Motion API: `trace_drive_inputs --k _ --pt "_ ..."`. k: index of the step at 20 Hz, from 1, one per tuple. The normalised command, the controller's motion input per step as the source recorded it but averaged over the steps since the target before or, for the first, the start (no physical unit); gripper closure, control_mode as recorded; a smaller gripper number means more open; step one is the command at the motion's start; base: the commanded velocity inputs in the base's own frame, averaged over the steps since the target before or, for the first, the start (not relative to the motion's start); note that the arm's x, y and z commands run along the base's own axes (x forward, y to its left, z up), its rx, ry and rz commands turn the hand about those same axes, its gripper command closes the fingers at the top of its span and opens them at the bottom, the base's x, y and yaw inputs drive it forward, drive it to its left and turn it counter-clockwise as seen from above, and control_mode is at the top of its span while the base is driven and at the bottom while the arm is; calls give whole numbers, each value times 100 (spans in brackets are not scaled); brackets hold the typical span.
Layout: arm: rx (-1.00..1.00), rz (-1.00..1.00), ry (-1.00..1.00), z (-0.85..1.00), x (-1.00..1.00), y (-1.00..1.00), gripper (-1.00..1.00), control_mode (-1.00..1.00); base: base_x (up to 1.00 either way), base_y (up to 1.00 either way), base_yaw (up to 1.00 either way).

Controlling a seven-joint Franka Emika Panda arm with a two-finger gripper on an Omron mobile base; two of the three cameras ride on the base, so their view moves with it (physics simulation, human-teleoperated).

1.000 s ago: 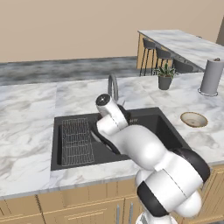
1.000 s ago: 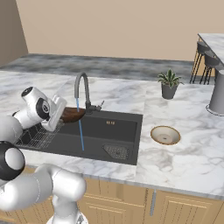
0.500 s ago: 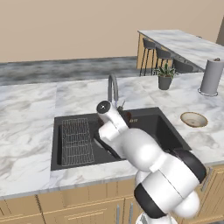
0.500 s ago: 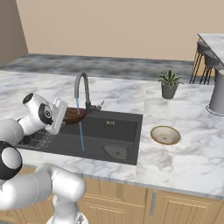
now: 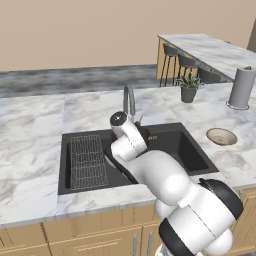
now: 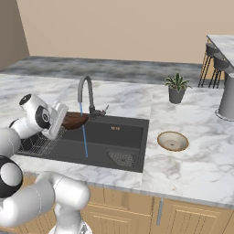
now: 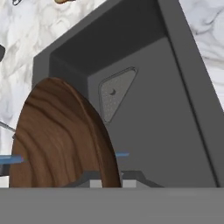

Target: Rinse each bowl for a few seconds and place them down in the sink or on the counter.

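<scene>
Wood-grained round bowl (image 7: pixel 61 135) pinched in claw (image 7: pixel 109 178), over black rectangular sink (image 6: pixel 125 132)

We see the arm (image 5: pixel 150 170) hiding most of the wooden bowl (image 6: pixel 74 120), whose lower edge the hand view cuts off.

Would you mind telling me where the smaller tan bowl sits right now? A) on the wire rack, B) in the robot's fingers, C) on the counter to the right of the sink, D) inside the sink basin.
C: the tan bowl rests on the counter right of the sink, while the fingers hold the wooden bowl by the tap's stream.
</scene>
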Motion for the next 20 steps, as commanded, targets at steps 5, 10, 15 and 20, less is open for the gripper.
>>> trace_drive_inputs --k 5,10,15,20 --pt "8 -1 2 10 0 35 100 -100 0 0 0" --pt "8 0 1 0 -3 56 100 -100 0 0 0" --pt "4 0 1 0 0 62 100 -100 0 0 0" --pt "1 0 1 -1 0 58 100 -100 0 0 0"
